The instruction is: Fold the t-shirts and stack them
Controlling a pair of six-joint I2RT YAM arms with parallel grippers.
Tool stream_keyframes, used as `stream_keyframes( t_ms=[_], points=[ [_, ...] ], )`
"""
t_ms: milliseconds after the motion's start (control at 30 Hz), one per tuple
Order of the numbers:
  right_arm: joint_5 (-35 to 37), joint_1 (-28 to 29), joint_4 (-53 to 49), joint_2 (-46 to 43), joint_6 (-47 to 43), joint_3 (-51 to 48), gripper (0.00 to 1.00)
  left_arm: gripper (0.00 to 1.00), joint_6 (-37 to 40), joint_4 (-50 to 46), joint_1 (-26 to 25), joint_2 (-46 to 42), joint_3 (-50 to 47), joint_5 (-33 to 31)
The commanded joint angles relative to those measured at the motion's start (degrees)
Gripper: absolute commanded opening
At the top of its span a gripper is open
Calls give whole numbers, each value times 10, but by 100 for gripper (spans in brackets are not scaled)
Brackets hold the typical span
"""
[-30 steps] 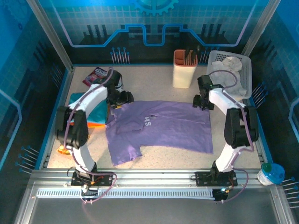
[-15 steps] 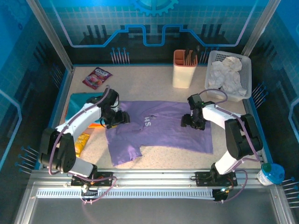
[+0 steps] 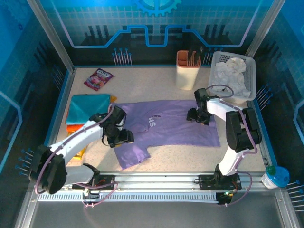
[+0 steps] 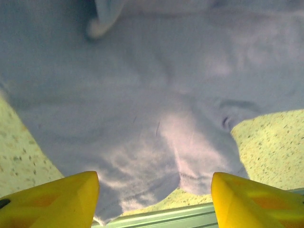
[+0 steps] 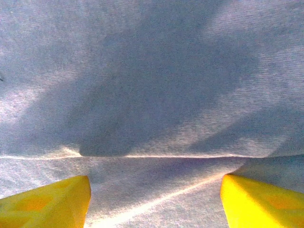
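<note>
Purple shirt: one purple shirt (image 3: 171,128) is lying spread flat in the middle of the table (image 3: 142,85), with white lettering near its chest and one sleeve trailing toward the near edge.
Other shirts: one teal shirt (image 3: 88,108) is sitting folded at the left side, and one orange shirt (image 3: 73,128) is peeking out from under it. A yellowish bit is showing by the left arm, but I cannot tell what it is.
Shirt count: three that I am sure of.
Left gripper: the left gripper (image 3: 121,137) is hanging over the shirt's near-left part, beside the sleeve, with its jaws spread and nothing pinched.
Right gripper: the right gripper (image 3: 197,116) is hanging over the shirt's far-right part, its jaws likewise spread.
Top view: it is giving the whole layout, both arms reaching inward, plus one snack packet (image 3: 98,78) at the far left, one beige holder (image 3: 187,71), one white basket (image 3: 249,71) carrying crumpled white cloth (image 3: 230,76), and one jar (image 3: 274,176) at the near right.
Left wrist view: it is showing the sleeve hem and speckled tabletop, with two yellow fingertips (image 4: 52,199) standing wide apart.
Right wrist view: it is showing a crease running across the weave, again between two wide-set yellow fingertips (image 5: 261,199). Whether they are touching the cloth, I cannot tell.
</note>
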Motion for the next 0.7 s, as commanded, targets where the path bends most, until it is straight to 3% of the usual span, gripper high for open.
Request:
stream_keyframes(
  t_ms=[0,267,300,367,667],
  points=[
    [-9,-6,-7,-11,-9,-4,74,64,-73,-33,-28,-50,-34,10],
    [-44,-22,-9,-129,-6,-72,78,60,-175,-52,-120,-121,-118,22],
    [-48,-28,-13,-146,-1,-82,84,59,-188,-46,-127,-126,-124,22],
    [-64,-43,-19,-172,3,-105,86,58,-208,-32,-140,-127,-134,26],
    [-83,-141,-68,-269,54,-193,78,50,-273,72,-173,-84,-180,21]
  ],
)
